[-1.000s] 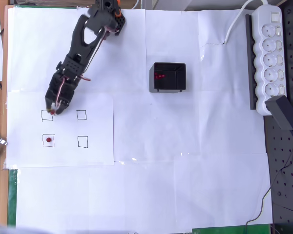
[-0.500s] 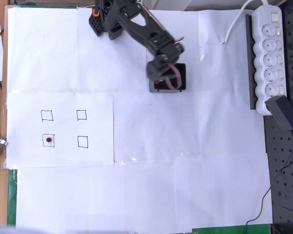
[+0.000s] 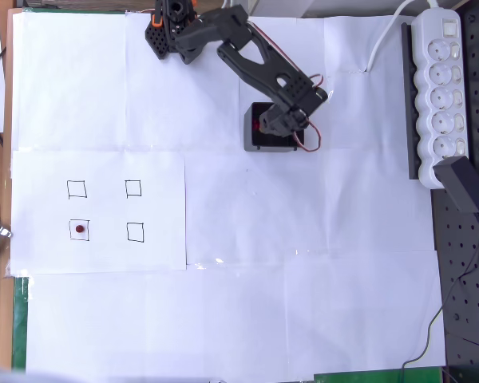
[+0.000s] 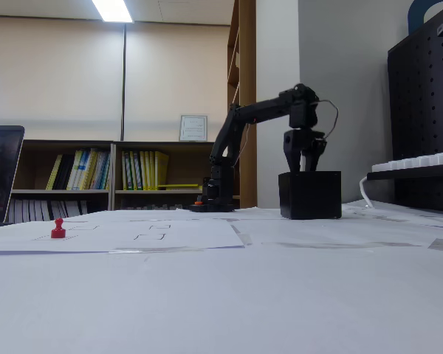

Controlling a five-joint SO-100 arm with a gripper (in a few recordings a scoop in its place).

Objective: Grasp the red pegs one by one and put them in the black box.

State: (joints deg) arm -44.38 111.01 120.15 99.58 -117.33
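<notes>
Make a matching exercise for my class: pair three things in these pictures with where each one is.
Things:
1. gripper
2. red peg
3. power strip

Places:
A. inside a printed square outline on the paper
B. at the table's right edge in the overhead view
C. just above the black box

Pairs: 1-C, 2-A, 3-B

Readable text: none could be made out in either view.
Framed notice [image 4: 193, 127] on the back wall: its print was too small to read.
Book spines [image 4: 103, 170] on the shelf: their lettering was too small to read.
Paper sheet [image 3: 156, 207]: it bore plain square outlines, without lettering.
</notes>
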